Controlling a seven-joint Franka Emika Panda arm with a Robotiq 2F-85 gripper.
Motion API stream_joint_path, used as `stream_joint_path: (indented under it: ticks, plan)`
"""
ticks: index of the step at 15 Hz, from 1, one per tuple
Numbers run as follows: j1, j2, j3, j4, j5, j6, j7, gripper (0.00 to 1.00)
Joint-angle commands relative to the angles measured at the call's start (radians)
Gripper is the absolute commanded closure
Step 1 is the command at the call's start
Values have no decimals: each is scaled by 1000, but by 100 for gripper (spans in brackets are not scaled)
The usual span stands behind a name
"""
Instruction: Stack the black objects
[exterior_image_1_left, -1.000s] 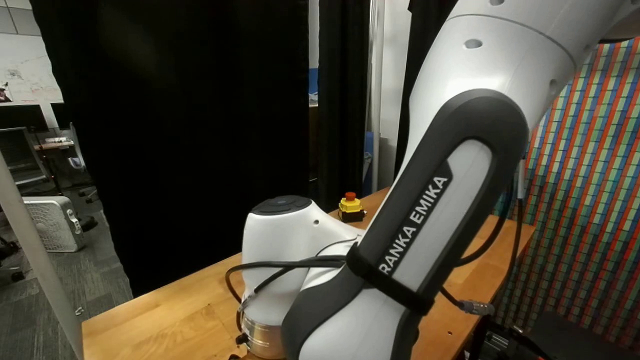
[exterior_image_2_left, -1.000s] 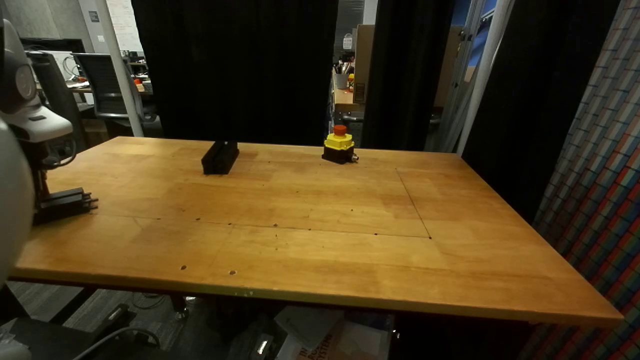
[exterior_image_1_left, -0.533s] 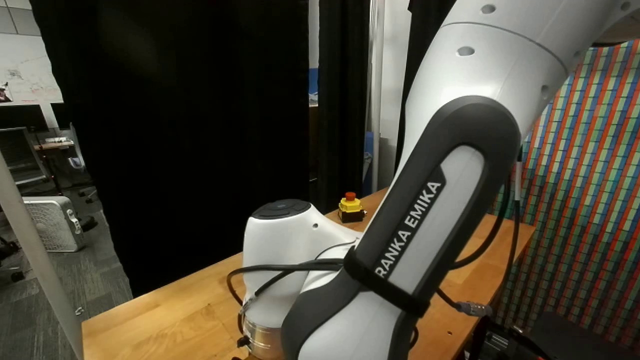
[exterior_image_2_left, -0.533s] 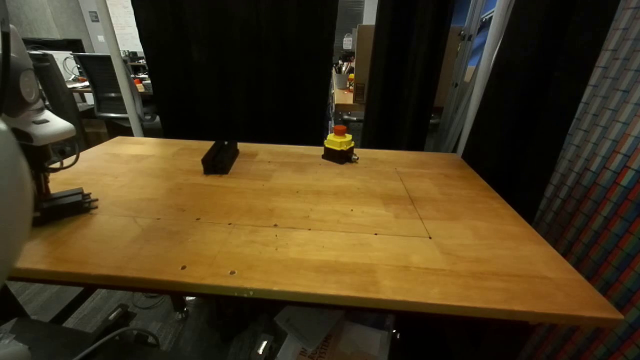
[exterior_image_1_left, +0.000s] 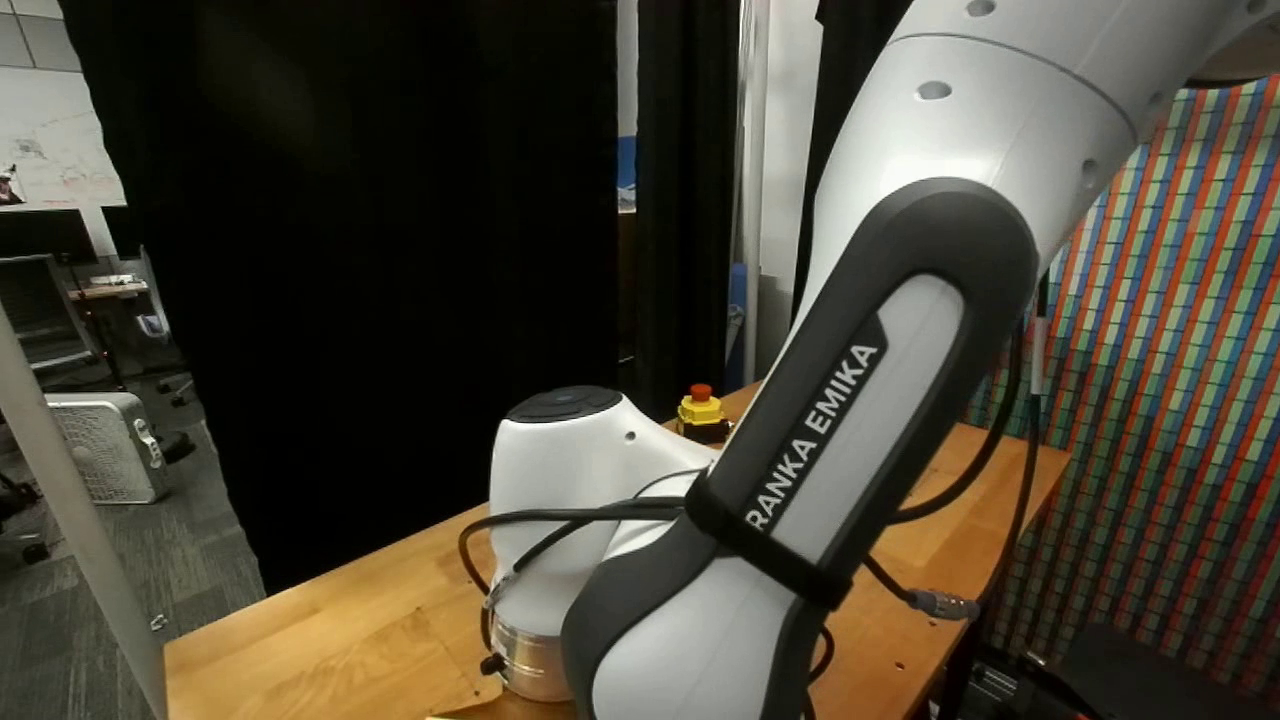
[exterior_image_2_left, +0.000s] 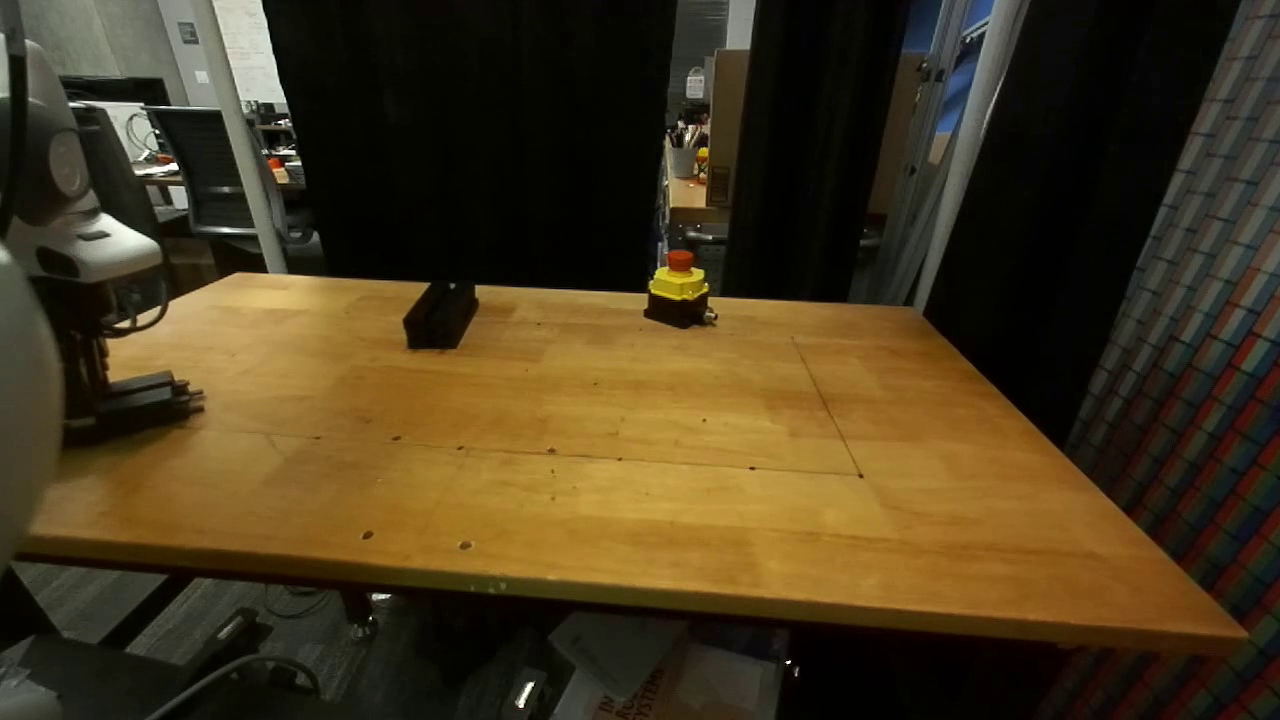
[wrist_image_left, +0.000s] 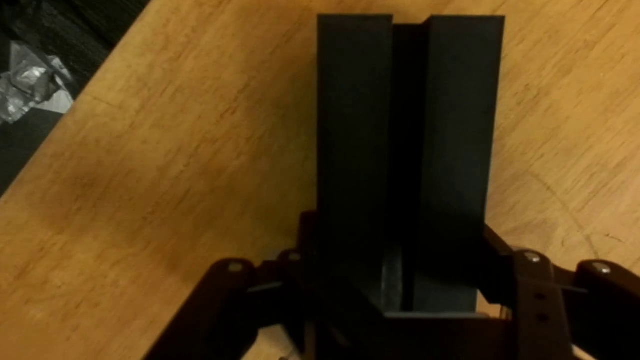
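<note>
Claw (wrist_image_left: 400, 229) clasps black bar (wrist_image_left: 355, 115), open tabletop (wrist_image_left: 210, 125) between it and edge (wrist_image_left: 96, 75).

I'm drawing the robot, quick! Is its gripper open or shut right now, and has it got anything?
Gripper: closed, holding a grooved black object by its two long sides.

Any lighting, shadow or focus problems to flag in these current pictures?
Wrist view: the lower part of the matte-black grooved block merges with the dark two-fingered gripper; soft shadows dim the wooden tabletop left of it. Both exterior views: the black cloth curtain shows almost no detail. In an exterior view, lettering on the white robot arm reads sharply.
</note>
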Motion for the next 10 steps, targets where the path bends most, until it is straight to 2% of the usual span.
stream_joint_path:
  ticks: [1, 10]
  plan:
    - [-37, -20, 13, -10, 38, -2, -71, 55]
    - [-108, -118, 4, -63, 59, -27, -194, 55]
